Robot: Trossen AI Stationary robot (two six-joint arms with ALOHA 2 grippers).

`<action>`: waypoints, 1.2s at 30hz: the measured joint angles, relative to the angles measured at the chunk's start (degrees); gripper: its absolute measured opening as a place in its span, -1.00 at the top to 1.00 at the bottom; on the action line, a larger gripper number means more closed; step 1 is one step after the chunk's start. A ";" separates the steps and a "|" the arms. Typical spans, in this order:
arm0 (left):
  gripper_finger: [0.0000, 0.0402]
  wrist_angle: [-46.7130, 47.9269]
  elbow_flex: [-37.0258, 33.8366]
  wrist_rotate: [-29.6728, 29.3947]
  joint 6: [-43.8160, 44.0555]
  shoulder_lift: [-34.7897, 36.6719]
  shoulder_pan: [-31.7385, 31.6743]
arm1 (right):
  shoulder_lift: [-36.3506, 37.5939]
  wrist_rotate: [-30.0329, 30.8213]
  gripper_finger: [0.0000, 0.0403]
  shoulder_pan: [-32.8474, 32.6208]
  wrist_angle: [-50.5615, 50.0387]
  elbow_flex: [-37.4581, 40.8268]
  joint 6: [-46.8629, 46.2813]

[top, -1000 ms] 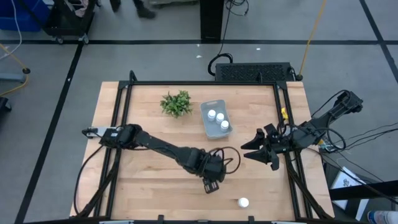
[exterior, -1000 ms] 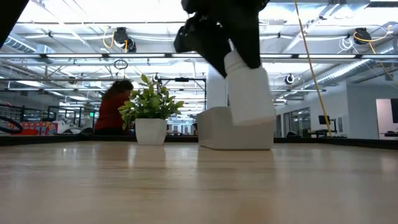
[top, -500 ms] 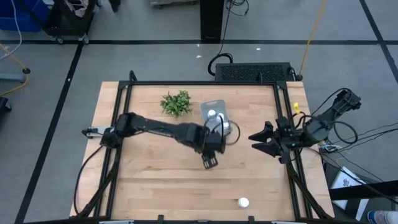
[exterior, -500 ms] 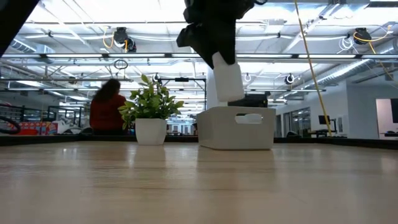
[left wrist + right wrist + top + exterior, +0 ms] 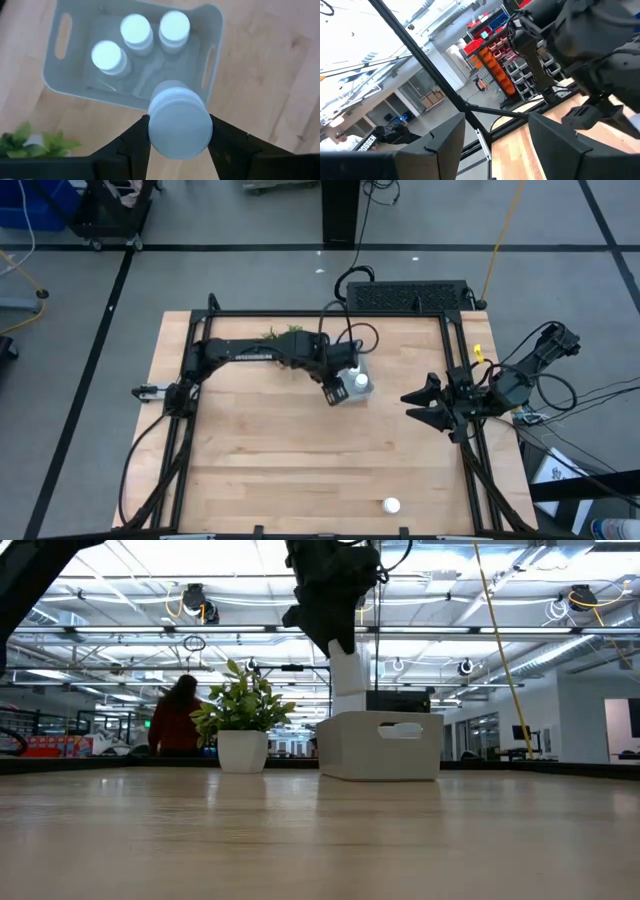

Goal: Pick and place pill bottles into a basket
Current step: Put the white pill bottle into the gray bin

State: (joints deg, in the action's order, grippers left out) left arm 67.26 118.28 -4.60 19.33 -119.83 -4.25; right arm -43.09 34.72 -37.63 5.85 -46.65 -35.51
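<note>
Hovering above the basket (image 5: 207, 60), your left gripper (image 5: 178, 131) pinches a pill bottle (image 5: 179, 120); your right gripper (image 5: 425, 405) waits spread at the table's right edge.

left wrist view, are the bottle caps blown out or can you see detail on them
Left wrist view: the three white round pill bottles in the pale blue-grey plastic basket glare nearly pure white on their caps; the held white bottle looks soft, close to the lens. Low view: bright ceiling lights backlight the arm.
</note>
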 joint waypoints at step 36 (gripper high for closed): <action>0.18 -6.70 0.00 4.83 -2.98 -6.67 -3.50 | -1.64 1.68 -0.05 0.00 -0.04 -0.09 -1.91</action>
State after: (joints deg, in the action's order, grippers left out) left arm 60.56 118.28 0.23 16.35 -126.50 -7.75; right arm -44.73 36.40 -37.63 5.80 -46.74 -37.42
